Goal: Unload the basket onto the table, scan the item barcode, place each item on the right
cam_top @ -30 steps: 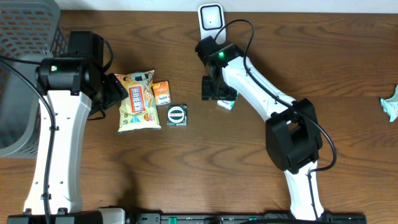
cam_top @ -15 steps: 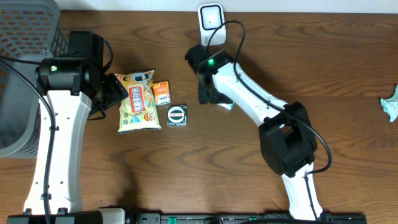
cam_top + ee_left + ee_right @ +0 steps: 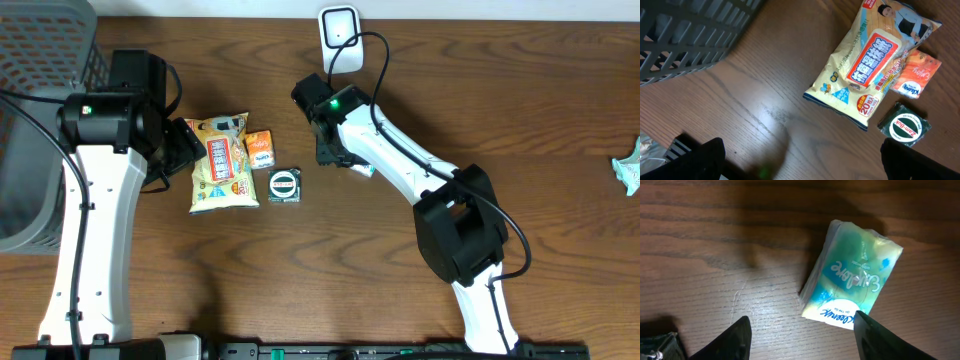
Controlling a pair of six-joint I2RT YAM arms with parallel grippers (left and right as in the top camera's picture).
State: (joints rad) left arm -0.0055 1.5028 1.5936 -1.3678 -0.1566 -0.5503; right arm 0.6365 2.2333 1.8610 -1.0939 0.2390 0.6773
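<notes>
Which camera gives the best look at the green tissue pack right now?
The right wrist view: the tissue pack lies whole on the table, its printed wrapper facing the camera. Overhead shows only a teal sliver beside the right arm. The left wrist view misses it.

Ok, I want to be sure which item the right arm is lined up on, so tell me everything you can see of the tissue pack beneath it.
The tissue pack is a small soft packet in glossy teal and pale green film, with white script across its face and Kleenex in blue on a white oval label at its near end. It looks unopened and lies flat on the wooden table, turned at a slant. The right gripper hangs open over its near end; only the table clearly touches it.
</notes>
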